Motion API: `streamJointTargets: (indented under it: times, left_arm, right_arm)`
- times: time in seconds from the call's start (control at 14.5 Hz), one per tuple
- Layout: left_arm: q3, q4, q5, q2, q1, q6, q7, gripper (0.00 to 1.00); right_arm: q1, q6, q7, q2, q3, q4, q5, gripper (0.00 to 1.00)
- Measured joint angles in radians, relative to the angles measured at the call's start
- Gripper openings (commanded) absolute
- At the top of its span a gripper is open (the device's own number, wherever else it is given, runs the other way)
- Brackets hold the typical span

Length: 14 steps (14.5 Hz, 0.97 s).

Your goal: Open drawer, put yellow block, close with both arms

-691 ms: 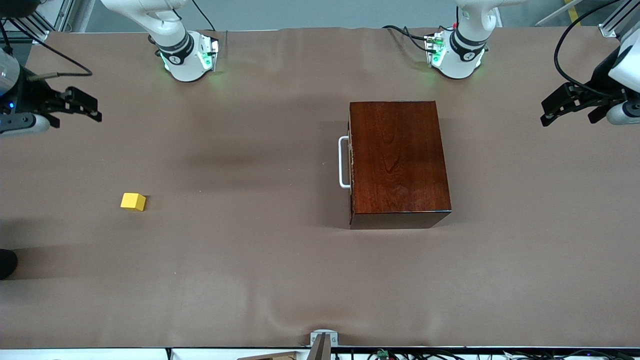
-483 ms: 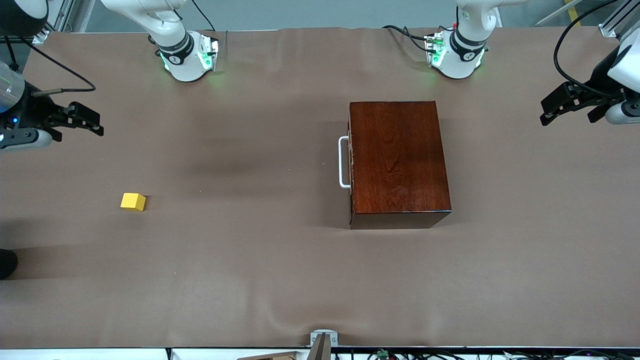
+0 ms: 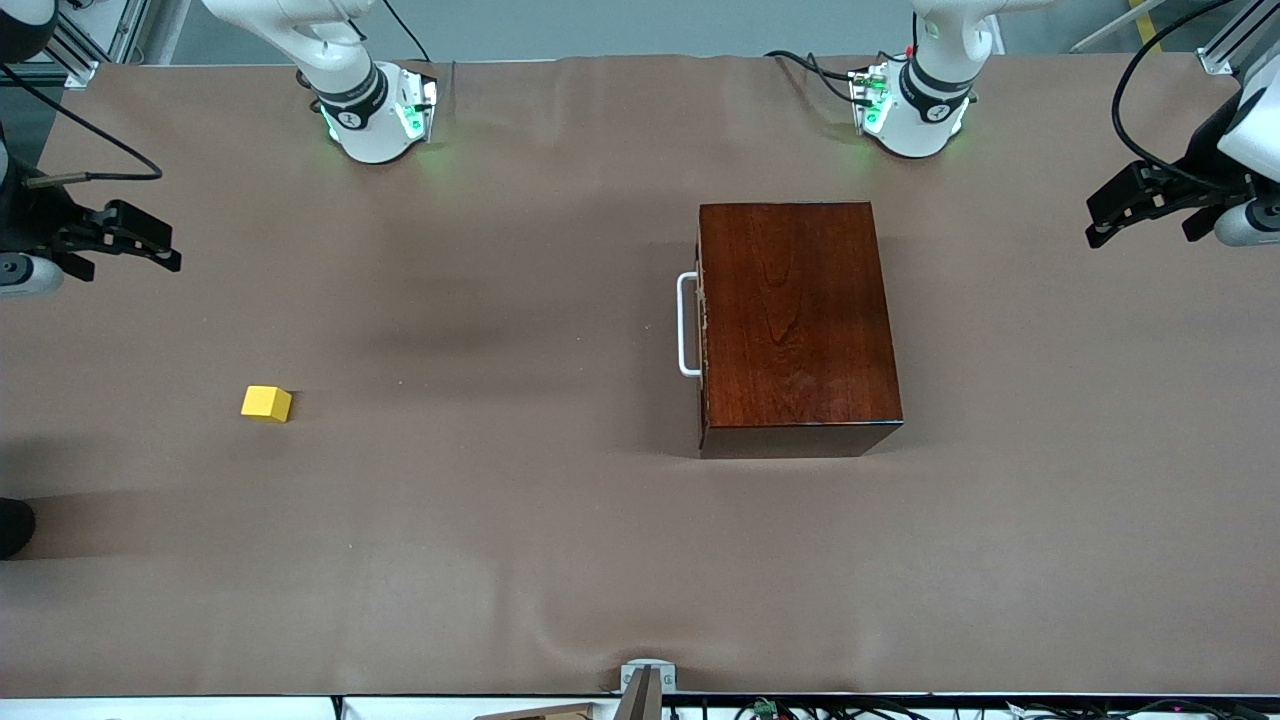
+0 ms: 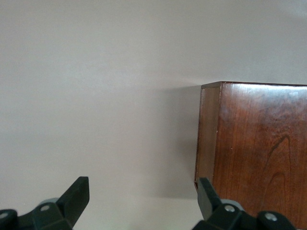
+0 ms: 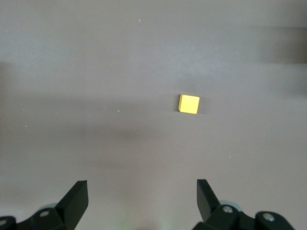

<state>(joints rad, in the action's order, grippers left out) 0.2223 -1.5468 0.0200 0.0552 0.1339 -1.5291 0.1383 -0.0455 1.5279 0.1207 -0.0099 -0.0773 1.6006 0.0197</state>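
The yellow block [image 3: 266,403] lies alone on the brown table toward the right arm's end; the right wrist view shows the block [image 5: 189,103] too. The drawer is shut inside the dark reddish-brown box [image 3: 795,320], and only its white bar handle [image 3: 687,324] shows, facing the right arm's end. My right gripper [image 3: 165,250] hangs open and empty over the table's edge at its own end, with its jaws [image 5: 142,191] wide apart. My left gripper [image 3: 1095,222] hangs open and empty over the left arm's end, looking at a corner of the box [image 4: 259,148]. Nothing sits between the left gripper's [image 4: 142,191] fingers.
Both arm bases [image 3: 375,115] [image 3: 910,110] with green lights stand along the table's edge farthest from the front camera. A small metal bracket [image 3: 647,680] sits at the nearest edge. A dark round object [image 3: 14,525] pokes in at the right arm's end.
The right gripper has drifted outward toward its own end of the table. The left gripper has shifted only slightly. Block and box have not moved.
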Motion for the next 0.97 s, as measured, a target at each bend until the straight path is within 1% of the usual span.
streamJointTargets:
  times: [0.97]
  left_arm:
    - [0.000,-0.001,0.000,-0.008,0.000,0.004,0.002,1.00]
  right_arm:
    - [0.017,-0.002,0.000,0.007,0.004,-0.001,0.000,1.00]
